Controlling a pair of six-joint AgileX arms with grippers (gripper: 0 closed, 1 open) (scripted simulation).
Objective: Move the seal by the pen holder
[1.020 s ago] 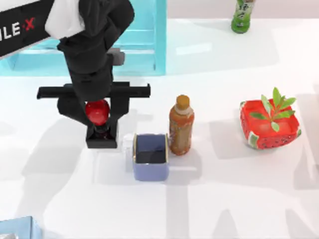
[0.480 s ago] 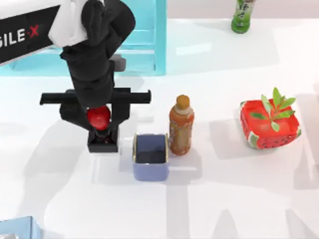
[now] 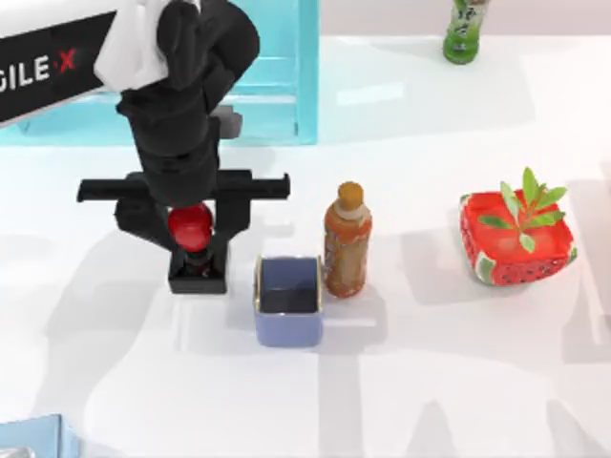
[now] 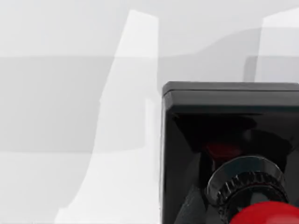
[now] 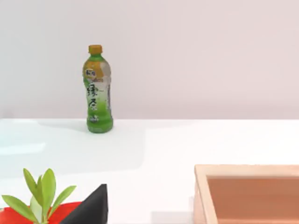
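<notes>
The seal, a black block base (image 3: pixel 198 278) with a red ball knob (image 3: pixel 190 225), stands upright on the white table just left of the pen holder (image 3: pixel 288 329), a short gap between them. The pen holder is a small blue-purple box with a dark inside. My left gripper (image 3: pixel 191 227) hangs straight over the seal, its black fingers pressed on either side of the red knob. In the left wrist view the seal's base (image 4: pixel 229 100) and knob (image 4: pixel 268 213) loom close. A dark wedge of my right gripper (image 5: pixel 88 207) shows in its wrist view, parked off to the right.
An orange-brown bottle (image 3: pixel 347 239) stands against the pen holder's right side. A watermelon-patterned plant pot (image 3: pixel 517 240) sits at the right, a green bottle (image 3: pixel 465 29) at the back, a cyan rack (image 3: pixel 272 91) behind the left arm. A wooden box (image 5: pixel 247 191) lies near the right wrist.
The left gripper and the seal shifted slightly right and toward the front over the first half second, then stayed still. Nothing else moved.
</notes>
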